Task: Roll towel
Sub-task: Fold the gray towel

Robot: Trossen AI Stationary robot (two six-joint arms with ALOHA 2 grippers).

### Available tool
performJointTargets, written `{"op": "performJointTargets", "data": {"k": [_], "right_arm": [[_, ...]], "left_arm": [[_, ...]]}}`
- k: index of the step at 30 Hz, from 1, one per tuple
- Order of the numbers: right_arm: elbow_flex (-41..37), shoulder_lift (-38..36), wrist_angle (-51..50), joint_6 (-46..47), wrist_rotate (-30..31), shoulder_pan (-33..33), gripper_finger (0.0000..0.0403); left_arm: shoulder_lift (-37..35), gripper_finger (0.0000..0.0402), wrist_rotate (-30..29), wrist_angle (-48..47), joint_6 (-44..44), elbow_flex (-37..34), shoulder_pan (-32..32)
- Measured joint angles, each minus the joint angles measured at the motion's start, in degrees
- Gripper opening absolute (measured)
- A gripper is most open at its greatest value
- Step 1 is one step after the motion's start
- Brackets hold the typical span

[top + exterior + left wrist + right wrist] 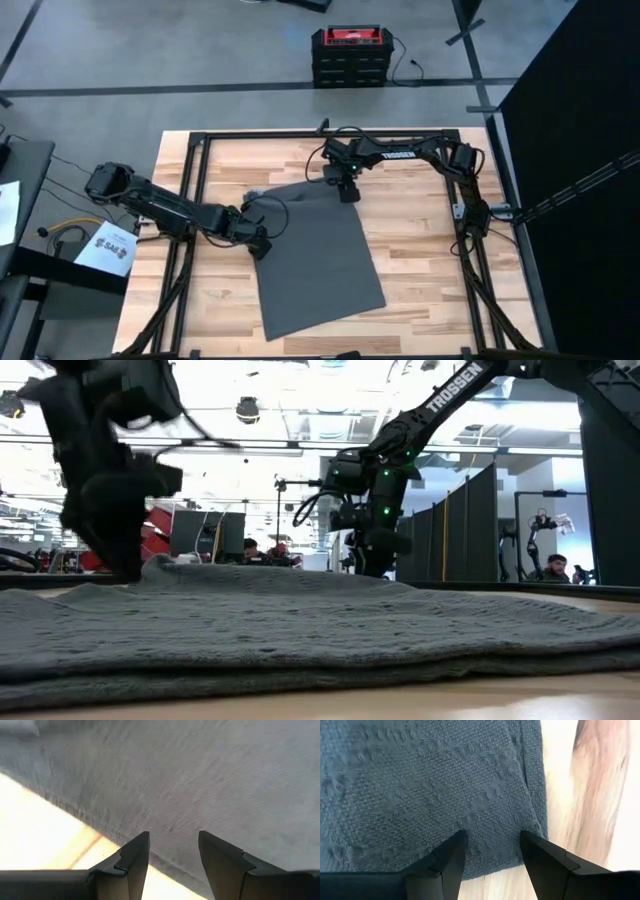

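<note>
High view: towel [315, 260] lies flat at the frame's centre on the table [430, 270], tilted, long axis running toward the lower edge. Left gripper [262, 245] sits at the towel's left edge, mid-frame; fingers [135, 857] apart, straddling the hem. Right gripper [347, 192] sits at the towel's upper right corner; fingers [542, 855] apart, tips on the cloth beside the corner edge. Low view: towel [320, 630] spreads flat across the foreground.
</note>
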Motion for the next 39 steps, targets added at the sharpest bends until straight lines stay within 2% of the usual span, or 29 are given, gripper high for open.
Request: {"op": "performJointTargets", "data": {"k": [5, 7, 9, 12, 15, 18, 23, 26, 29, 35, 39], "right_arm": [[-0.08, -0.32, 1.13, 0.04, 0.06, 0.04, 0.0177], [-0.13, -0.30, 1.57, 0.04, 0.17, 0.04, 0.0177], [-0.15, -0.26, 2.02, 0.06, 0.19, 0.15, 0.0177], [-0.17, -0.21, 2.32, 0.06, 0.36, 0.21, 0.0177], [-0.17, -0.17, 2.63, 0.13, 0.48, 0.48, 0.0177], [-0.22, -0.15, 2.85, 0.13, 0.87, 0.76, 0.0177], [-0.22, -0.13, 3.06, 0.10, 0.87, 1.04, 0.0177], [-0.24, -0.10, 2.85, 0.08, 0.85, 0.97, 0.0177], [-0.24, -0.08, 2.99, 0.01, 0.35, 0.38, 0.0177], [-0.28, 0.02, 3.15, 0.06, -0.50, -0.26, 0.0177], [-0.28, -0.04, 2.84, 0.02, -0.03, -0.35, 0.0177]], "left_arm": [[-4.08, 0.0157, -2.14, -4.55, 2.26, 4.19, -1.27], [-5.78, 0.0157, -6.33, -4.40, 5.42, 4.86, -0.92], [-7.07, 0.0157, -9.29, -4.08, 9.24, 5.07, 1.37], [-7.73, 0.0157, -10.02, -0.49, 15.34, 5.14, 8.75], [-5.37, 0.0157, -6.36, 6.17, 22.65, 4.66, 16.36], [-0.06, 0.0157, -1.16, 11.02, 28.42, 4.56, 22.29], [10.63, 0.0157, 5.27, 13.85, 31.77, 4.56, 26.00], [14.04, 0.0157, 5.93, 10.19, 30.61, 5.50, 26.20], [14.43, 0.0157, 4.93, 4.43, 28.12, 5.72, 26.16], [8.28, 0.0157, 1.25, -9.11, 23.97, 5.32, 25.68], [2.23, 0.0157, -3.80, -14.27, 20.63, 5.22, 25.75]]}}
